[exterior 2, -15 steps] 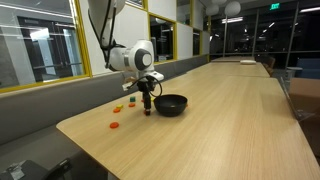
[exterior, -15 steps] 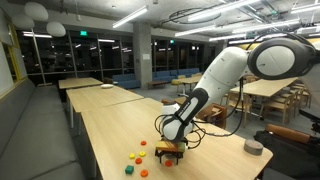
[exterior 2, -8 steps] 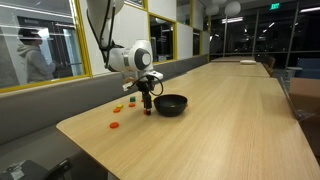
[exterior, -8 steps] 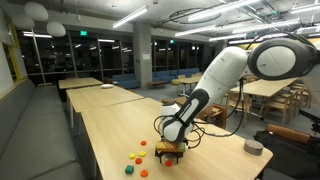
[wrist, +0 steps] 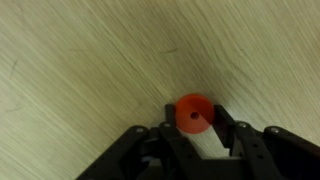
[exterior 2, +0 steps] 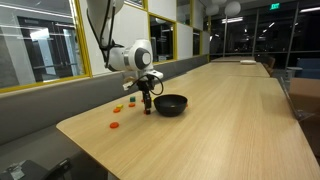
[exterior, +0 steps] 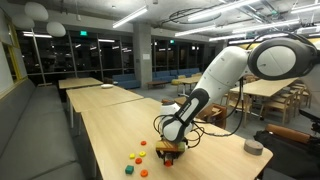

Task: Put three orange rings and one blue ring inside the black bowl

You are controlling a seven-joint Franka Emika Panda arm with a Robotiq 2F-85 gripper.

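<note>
We find the orange ring (wrist: 193, 113) lying flat on the wooden table (wrist: 80, 60) with its hole axis vertical, facing the wrist camera. Being round, it has no longer side. The gripper (wrist: 194, 122) has its jaws clamped on this ring from two opposite sides. In an exterior view the black bowl (exterior 2: 171, 104) stands just beside the gripper, away from the table's long edge; we cannot tell its contents. A loose orange ring (exterior 2: 114, 125) lies near that edge. Open tabletop extends beyond the bowl.
</note>
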